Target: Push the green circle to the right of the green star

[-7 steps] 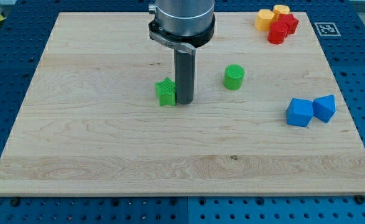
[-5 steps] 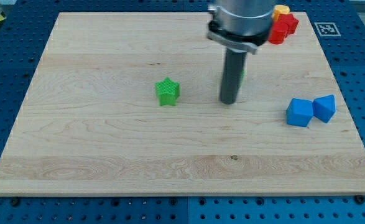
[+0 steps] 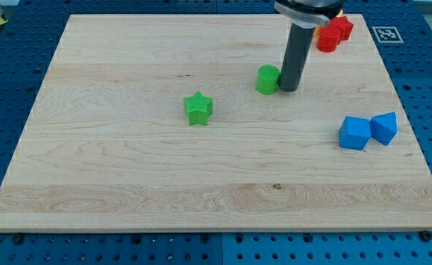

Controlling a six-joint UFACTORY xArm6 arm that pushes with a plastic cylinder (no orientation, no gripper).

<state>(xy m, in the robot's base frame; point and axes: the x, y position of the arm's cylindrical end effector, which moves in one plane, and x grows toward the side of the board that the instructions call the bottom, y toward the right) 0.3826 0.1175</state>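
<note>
**Green circle sitting against our tip, up and right of the star**

The green circle [image 3: 268, 79] is showing as a short, upright cylinder with a ribbed side wall and a flat, slightly lighter top. It is sitting on the wooden board [image 3: 127, 184] in the upper middle, a little toward the view's right. My tip [image 3: 289, 90] is standing right at its right-hand edge, looking as though it is touching the block; we are carrying no gripper, only the dark rod, so nothing is being clasped.

The green star [image 3: 198, 108] is lying well apart from the circle, toward the view's left and lower down, so the circle is resting up and to the right of it.

Farther out, two blue blocks are sitting side by side and touching near the board's right edge: a blue cube [image 3: 355, 133] and a more angular blue block [image 3: 383, 127]. At the top right corner, red blocks [image 3: 333, 33] are clustering together, partly hidden behind our arm; we cannot make out their shapes.

The board is resting on a blue perforated table [image 3: 9, 110].
</note>
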